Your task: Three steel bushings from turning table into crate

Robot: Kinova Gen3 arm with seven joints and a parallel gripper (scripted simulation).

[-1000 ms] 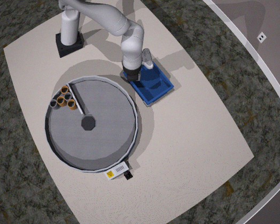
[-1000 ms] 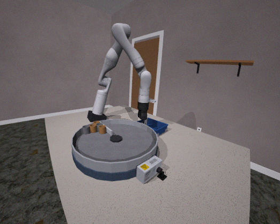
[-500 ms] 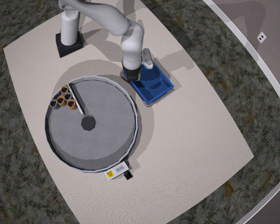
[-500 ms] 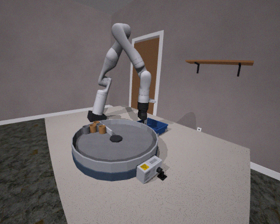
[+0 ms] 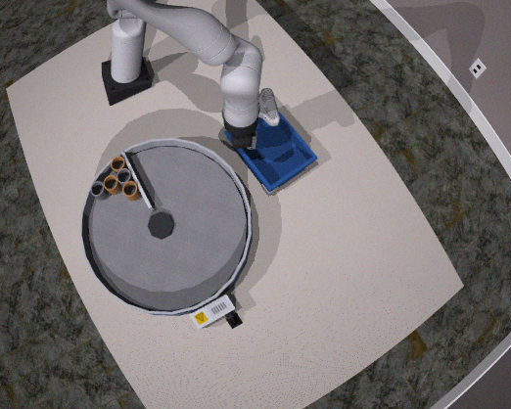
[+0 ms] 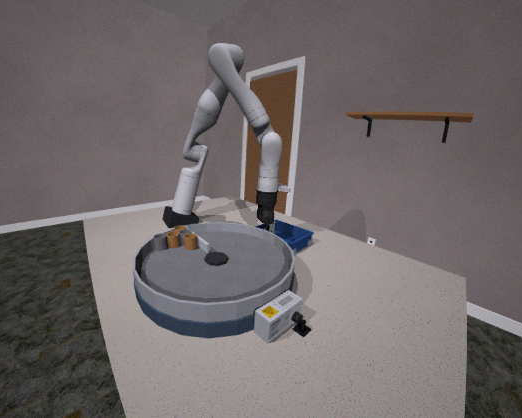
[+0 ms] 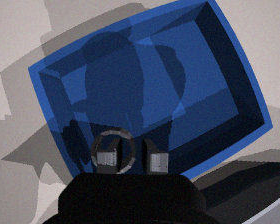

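My arm reaches from its black base at the back of the pale counter [image 5: 350,245] and points straight down over a blue crate [image 5: 297,157]. The crate sits on the counter just beside the far right edge of a large round turning table [image 5: 248,215].

My tool [image 7: 132,160] hangs above the crate's near corner, the one closest to the turning table. In the wrist view its two fingers stand partly apart, neither wide nor pressed together. A grey steel bushing [image 7: 112,135] shows as a ring around the left finger [image 7: 108,160]. The right finger [image 7: 156,160] stands just outside the ring, clear of the wall. The bushing is let go, with the blue floor of the crate beneath it, but I cannot tell whether it rests on that floor. The rest of the crate floor in view shows only the shadow of my arm.

On the turning table, five more bushings cluster at the far left rim, pressed against a pale divider bar [image 5: 140,181] that runs from the rim to a dark hub [image 5: 161,224]. Three are orange [image 5: 112,184] and two are grey steel [image 5: 98,189]. All five stand upright, touching or nearly touching each other.

A small white box [image 5: 212,311] with a yellow label sits against the table's near edge.
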